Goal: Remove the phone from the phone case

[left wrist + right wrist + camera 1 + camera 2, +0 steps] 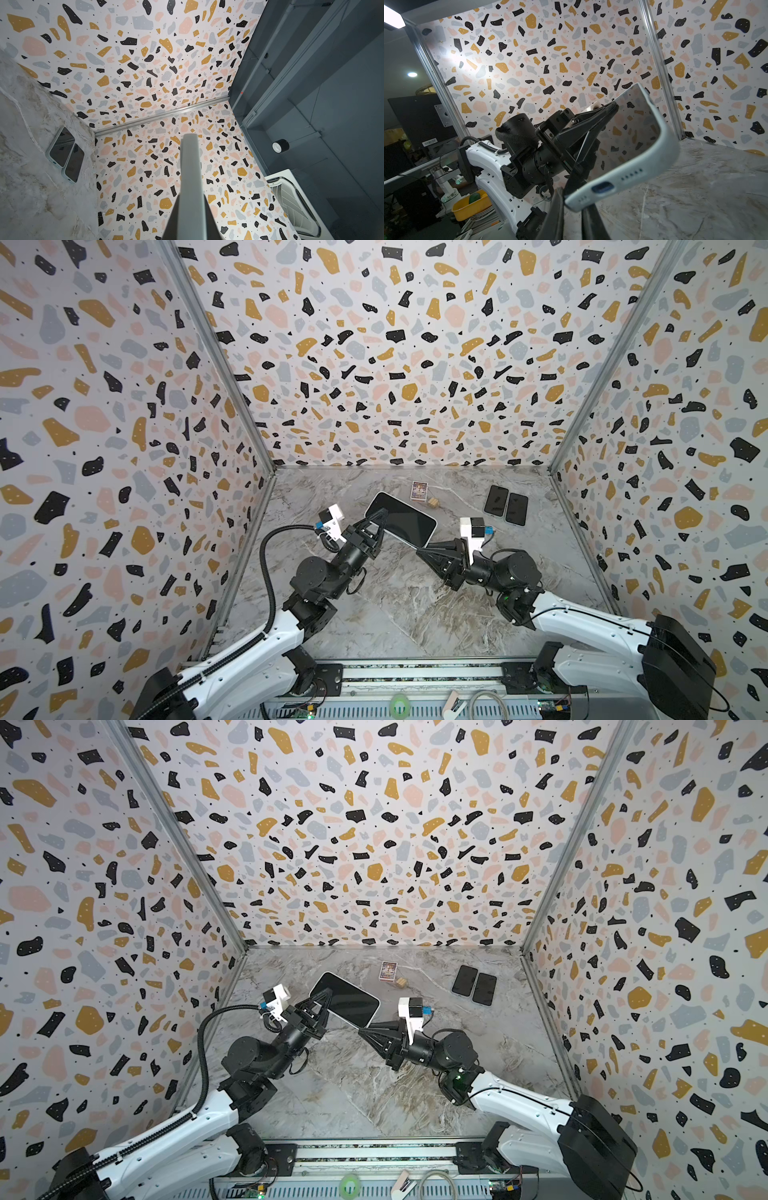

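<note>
**Top views.** In both top views the dark-screened phone sits inside its pale grey-blue soft phone case. It is held tilted and clear of the grey marble-patterned desk. The left claw is clamped across the phone's left end. The right claw is pinched together on the phone case at its near right corner. Two dark spare handsets lie side by side toward the far right, well apart from the arms. A small printed card box lies near the back wall, with a small wooden cube just beside it.

**Left wrist view.** The phone case shows edge-on, gripped between the black fingers. The spare handsets lie flat on the desk.

**Right wrist view.** The black fingers close on the phone case at the corner beside its charging port. The left claw bears on the screen, which mirrors the speckled wall.
</note>
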